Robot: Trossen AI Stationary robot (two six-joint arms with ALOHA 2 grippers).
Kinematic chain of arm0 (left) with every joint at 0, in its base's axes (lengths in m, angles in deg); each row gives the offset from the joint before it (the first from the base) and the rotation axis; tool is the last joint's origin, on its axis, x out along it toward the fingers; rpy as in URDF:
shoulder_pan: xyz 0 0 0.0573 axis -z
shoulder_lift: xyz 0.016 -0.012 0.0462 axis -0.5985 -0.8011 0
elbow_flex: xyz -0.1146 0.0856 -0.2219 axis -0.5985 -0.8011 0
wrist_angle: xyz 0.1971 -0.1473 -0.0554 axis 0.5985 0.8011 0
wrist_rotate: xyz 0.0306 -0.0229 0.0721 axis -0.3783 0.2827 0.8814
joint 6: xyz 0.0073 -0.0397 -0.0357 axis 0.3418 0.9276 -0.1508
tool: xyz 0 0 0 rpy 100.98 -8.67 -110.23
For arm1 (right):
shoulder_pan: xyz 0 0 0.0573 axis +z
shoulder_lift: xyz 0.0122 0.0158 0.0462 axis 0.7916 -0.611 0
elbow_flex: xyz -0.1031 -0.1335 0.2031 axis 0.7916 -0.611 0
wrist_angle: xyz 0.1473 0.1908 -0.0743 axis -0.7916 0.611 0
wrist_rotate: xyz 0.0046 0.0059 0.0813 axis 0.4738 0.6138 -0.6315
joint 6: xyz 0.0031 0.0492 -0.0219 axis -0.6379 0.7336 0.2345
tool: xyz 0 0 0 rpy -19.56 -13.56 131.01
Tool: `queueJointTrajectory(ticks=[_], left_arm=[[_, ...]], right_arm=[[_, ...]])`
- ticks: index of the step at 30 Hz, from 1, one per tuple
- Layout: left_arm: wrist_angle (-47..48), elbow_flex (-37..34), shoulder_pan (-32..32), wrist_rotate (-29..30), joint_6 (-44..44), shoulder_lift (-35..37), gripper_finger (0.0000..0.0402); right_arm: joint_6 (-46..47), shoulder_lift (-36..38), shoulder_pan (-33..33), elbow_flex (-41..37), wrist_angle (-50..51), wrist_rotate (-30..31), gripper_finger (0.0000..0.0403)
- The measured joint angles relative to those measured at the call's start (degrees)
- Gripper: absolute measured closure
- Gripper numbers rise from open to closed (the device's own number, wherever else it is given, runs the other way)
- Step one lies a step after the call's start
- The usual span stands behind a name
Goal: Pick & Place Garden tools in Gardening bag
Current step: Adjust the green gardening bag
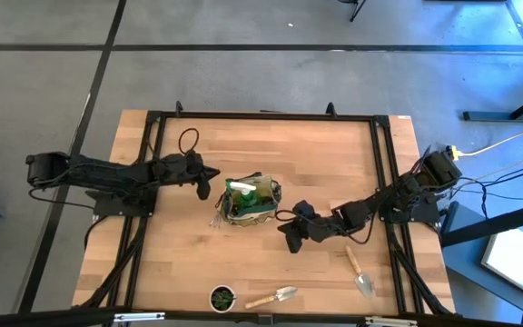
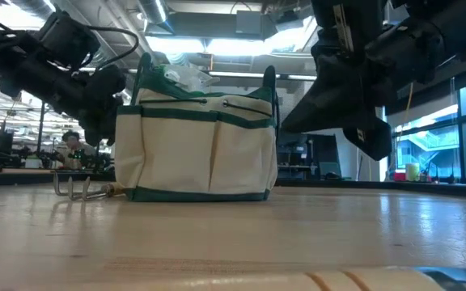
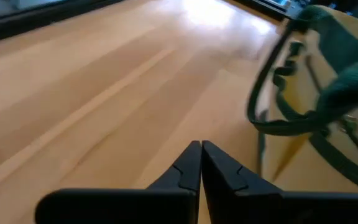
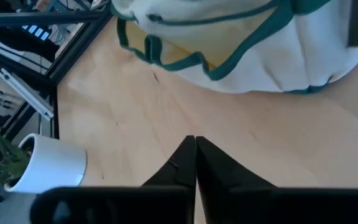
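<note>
The gardening bag [image 1: 248,200] stands upright on its base mid-table, cream with green trim [image 2: 205,145]; a white-topped spray bottle [image 1: 241,189] sticks out of its mouth. A fork [image 2: 75,187] lies on the table against the bag's near-left side. Two wooden-handled trowels lie flat, one [image 1: 275,296] at the near edge and one [image 1: 360,271] near right. My left gripper [image 1: 209,182] is shut just left of the bag, above the table [image 3: 201,149]. My right gripper [image 1: 291,238] is shut near-right of the bag [image 4: 195,143]. Neither holds anything.
A small pot with a green plant [image 1: 222,297] stands at the near edge beside the trowel and shows in the right wrist view [image 4: 48,165]. A black frame rail [image 1: 261,116] borders the wooden tabletop. Bare wood lies left of the bag.
</note>
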Motion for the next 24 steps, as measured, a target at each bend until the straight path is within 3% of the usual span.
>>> queueJointTrajectory(ticks=[6, 17, 24], left_arm=[[-0.02, 0.00, 0.01, -6.80, -0.88, -0.06, 0.0400], [-0.57, 0.00, 2.38, -7.10, 1.03, -0.79, 0.0400], [-7.49, 0.00, 7.24, -7.98, 2.34, -6.61, 0.0400]], right_arm=[[0.02, 0.00, -0.74, 0.00, 0.19, 3.60, 0.0400], [1.36, -3.40, -3.71, 0.00, -0.52, 4.06, 0.0402], [0.68, -6.52, -4.80, 0.00, -5.67, 3.48, 0.0402]])
